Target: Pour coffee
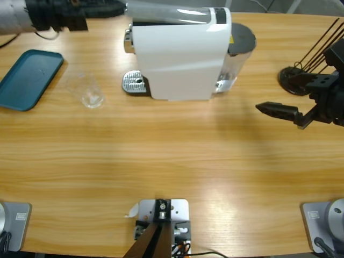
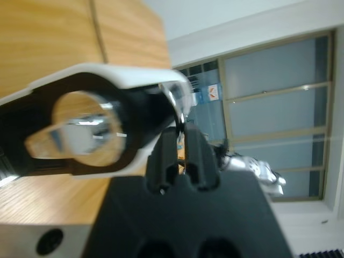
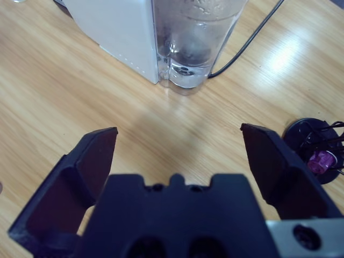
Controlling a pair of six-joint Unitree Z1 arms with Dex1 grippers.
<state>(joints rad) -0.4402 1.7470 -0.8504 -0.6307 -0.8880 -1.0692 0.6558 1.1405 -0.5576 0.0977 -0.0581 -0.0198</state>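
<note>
The white coffee machine stands at the back middle of the table, its silver lever lying along its top. My left gripper reaches in from the upper left to the lever's end. In the left wrist view the left gripper has its jaws pinched on the lever's thin chrome edge. A clear glass cup stands left of the machine's drip tray. No coffee is in view. My right gripper hovers open right of the machine, and the right wrist view shows nothing between the right gripper's jaws.
A teal tray lies at the far left. A black capsule stand with wire rods sits at the right; a purple capsule rests on it. The machine's water tank and black cable face my right gripper.
</note>
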